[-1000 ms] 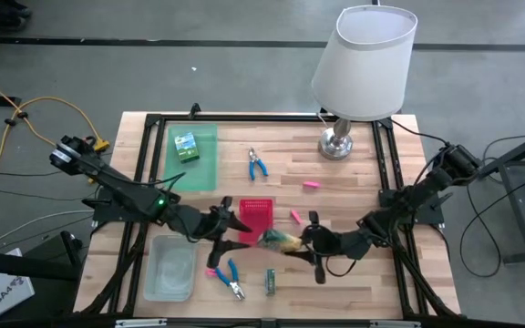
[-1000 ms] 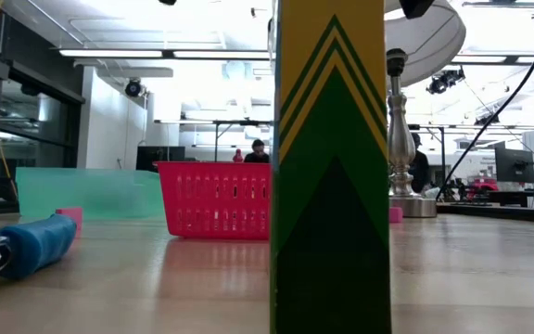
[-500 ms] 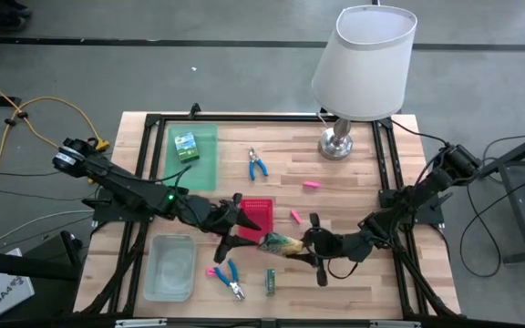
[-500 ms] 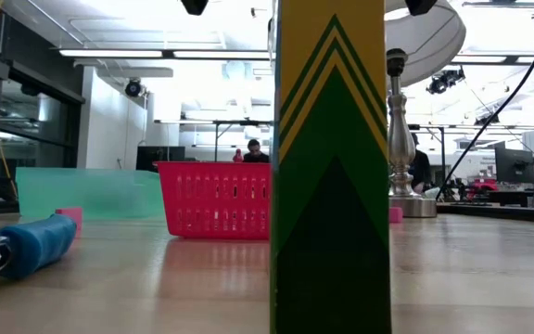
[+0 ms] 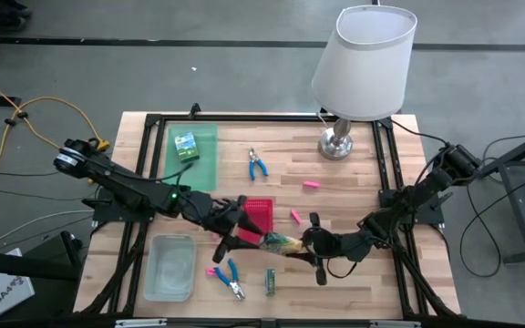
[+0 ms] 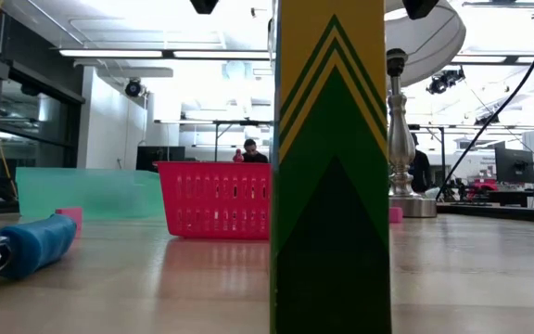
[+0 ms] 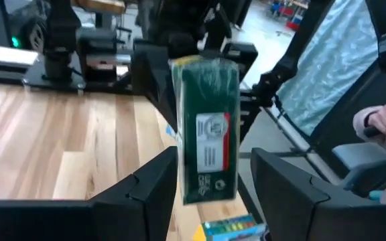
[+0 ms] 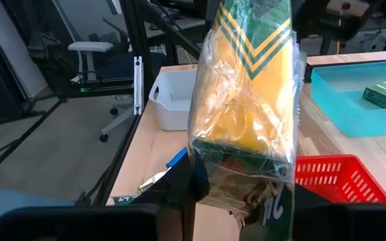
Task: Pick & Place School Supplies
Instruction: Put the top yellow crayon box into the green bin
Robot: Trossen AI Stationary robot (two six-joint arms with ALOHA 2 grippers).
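A green-and-yellow box in clear wrap (image 5: 278, 241) hangs above the table just in front of the red mesh basket (image 5: 256, 214), with my right gripper (image 5: 293, 244) shut on it. My left gripper (image 5: 247, 228) has come in from the left and is open. In the left wrist view its fingers (image 7: 154, 191) stand on either side of the box's free end (image 7: 206, 134), with gaps showing. A second box (image 5: 185, 146) lies on the green tray (image 5: 203, 169). A third box (image 5: 269, 281) stands upright near the front edge and fills the low view's middle (image 6: 332, 167). My right gripper pinches the wrapped box by its near end (image 8: 236, 177) between its two fingers, which come in about level from the table's right side. The box sticks out past the fingers toward the left arm, lifted clear of the table. The crinkled wrap hides the exact contact.
Blue-handled pliers (image 5: 258, 165) lie at mid table, and a second pair (image 5: 227, 274) lies near the front beside a pink eraser. Two pink erasers (image 5: 310, 185) (image 5: 294, 216) lie right of centre. A clear bin (image 5: 169, 266) sits front left. A lamp (image 5: 363, 64) stands at the back right.
My left gripper has moved toward the table's right and a little toward the far edge, turning its wrist. It now stands over the basket's near side at the box's free end, and its fingers stay open. My right gripper and the box have kept still.
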